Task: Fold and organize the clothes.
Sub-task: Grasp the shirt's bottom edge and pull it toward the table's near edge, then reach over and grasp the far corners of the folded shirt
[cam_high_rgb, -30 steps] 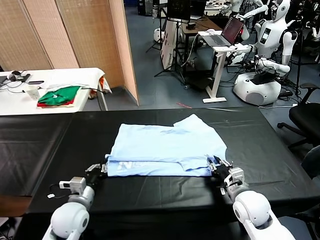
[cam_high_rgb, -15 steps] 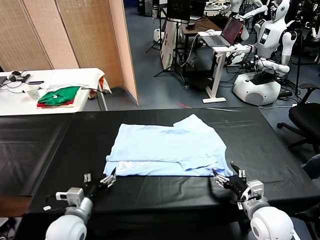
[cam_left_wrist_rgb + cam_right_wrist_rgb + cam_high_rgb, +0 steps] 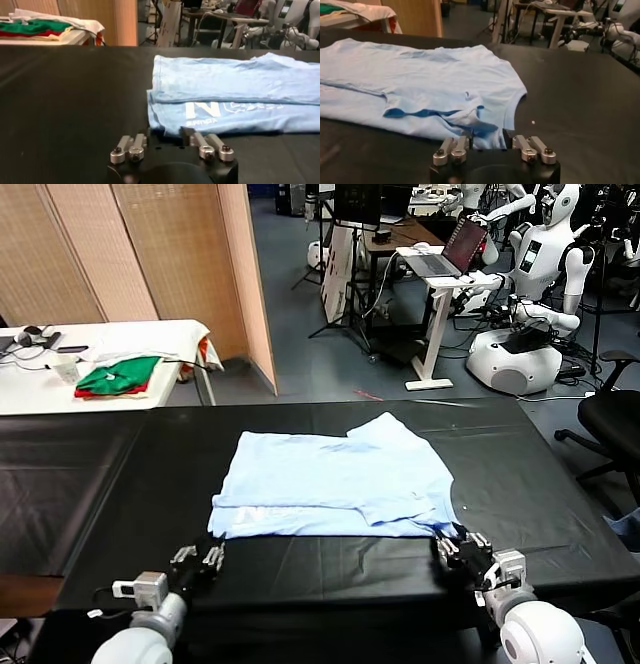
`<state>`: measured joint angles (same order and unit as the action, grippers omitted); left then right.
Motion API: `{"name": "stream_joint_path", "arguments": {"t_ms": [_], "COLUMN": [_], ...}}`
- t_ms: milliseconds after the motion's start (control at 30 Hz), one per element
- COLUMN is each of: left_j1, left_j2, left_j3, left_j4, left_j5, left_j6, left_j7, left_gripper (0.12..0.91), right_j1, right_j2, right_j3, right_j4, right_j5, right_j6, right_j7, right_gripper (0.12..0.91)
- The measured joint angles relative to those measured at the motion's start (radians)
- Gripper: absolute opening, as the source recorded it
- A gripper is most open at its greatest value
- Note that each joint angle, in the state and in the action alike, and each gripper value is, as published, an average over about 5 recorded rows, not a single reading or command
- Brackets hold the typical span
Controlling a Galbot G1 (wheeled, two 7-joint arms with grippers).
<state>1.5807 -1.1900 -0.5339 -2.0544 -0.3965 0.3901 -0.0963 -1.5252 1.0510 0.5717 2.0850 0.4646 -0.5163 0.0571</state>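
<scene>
The pale sky-blue short-sleeved T-shirt (image 3: 335, 486) of thin soft cloth lies flat in the middle of the black surface (image 3: 520, 474), with its near edge folded over so that the faint white lettering (image 3: 202, 109) shows on the front strip. The left hand (image 3: 198, 562) sits low on the surface just before the shirt's near left corner — its fingers are closing on it. The right hand (image 3: 462, 549) sits at the near right corner, also closing, with the cloth between its fingers. Far to the left, folded green and red garments (image 3: 118, 376) rest on a white table (image 3: 40, 384).
</scene>
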Motion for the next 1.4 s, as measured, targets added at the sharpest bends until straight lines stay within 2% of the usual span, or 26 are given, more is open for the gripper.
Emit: {"name": "stream_joint_path", "arguments": {"t_ms": [267,633,733,800,900,1000,1100,1200,1267,1400], "left_j1": [0.069,0.232,0.270,0.293,0.328,0.361,0.383,0.382,0.362,0.262], "left_j2": [0.028,0.030,0.026,0.022,0.014,0.006,0.000,-0.001,0.006,0.033], "left_j3": [-0.037,-0.102,-0.120,-0.134,-0.157,-0.176,-0.190,-0.202,-0.209,-0.204], "left_j4": [-0.050,-0.140,-0.159,-0.172,-0.196,-0.226,-0.263,-0.308,-0.340,-0.363], "left_j5": [0.058,0.094,0.095,0.095,0.094,0.094,0.093,0.074,0.038,-0.067], "left_j6": [0.008,0.019,0.020,0.020,0.025,0.042,0.072,0.112,0.143,0.192], "left_j7": [-0.018,-0.036,-0.043,-0.048,-0.055,-0.068,-0.084,-0.092,-0.101,-0.152], "left_gripper": [0.144,0.144,0.144,0.157,0.266,0.452,0.641,0.812,0.878,0.905], "right_j1": [-0.073,-0.121,-0.135,-0.148,-0.176,-0.201,-0.198,-0.154,-0.100,0.055], "right_j2": [-0.030,-0.054,-0.054,-0.054,-0.056,-0.063,-0.073,-0.086,-0.096,-0.114], "right_j3": [0.019,-0.015,-0.020,-0.018,-0.006,0.019,0.054,0.077,0.075,0.025], "right_j4": [0.082,0.138,0.157,0.177,0.220,0.272,0.309,0.314,0.302,0.232], "right_j5": [0.028,0.033,0.033,0.035,0.052,0.094,0.130,0.144,0.153,0.186], "right_j6": [-0.075,-0.131,-0.155,-0.169,-0.185,-0.195,-0.195,-0.191,-0.194,-0.202], "right_j7": [0.012,0.013,0.022,0.030,0.043,0.051,0.053,0.054,0.056,0.078], "right_gripper": [0.161,0.167,0.248,0.368,0.557,0.740,0.867,0.902,0.905,0.907]}}
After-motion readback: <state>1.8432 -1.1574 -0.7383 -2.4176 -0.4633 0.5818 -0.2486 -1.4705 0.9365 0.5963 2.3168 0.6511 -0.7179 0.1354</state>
